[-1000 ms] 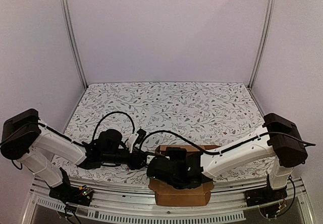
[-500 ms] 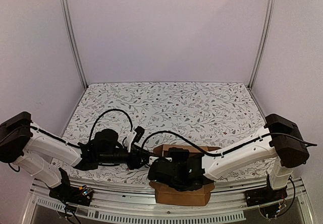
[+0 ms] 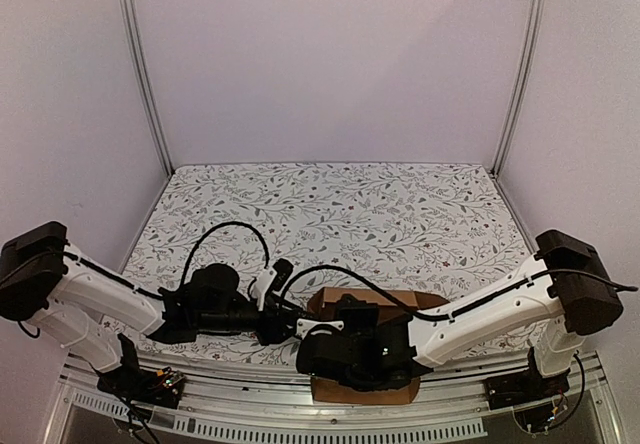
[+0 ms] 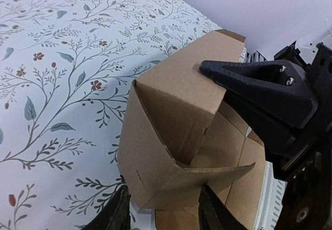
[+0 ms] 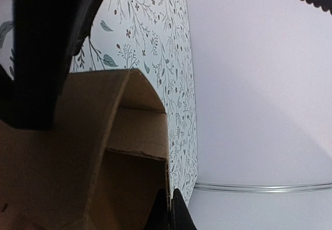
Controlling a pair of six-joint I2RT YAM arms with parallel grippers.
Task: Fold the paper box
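Paper box [image 4: 171,111] is half-folded at the near edge of the tabletop [image 3: 350,204], and from the top it's mostly buried under the right arm. Left gripper [image 4: 163,188] straddles one corner, but I can't tell if it's actually pinching. Right gripper [image 3: 315,344] has one finger [image 4: 259,85] on the upper flap, and it's shut. Compared with half a second back, the right arm covers more cardboard.

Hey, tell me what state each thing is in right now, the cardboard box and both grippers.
paper box: partly folded into a carton, its end open, flaps not closed.
left gripper: fingers astride the box's lower corner; whether they clamp it is unclear.
right gripper: one finger on the box's top flap; shut.
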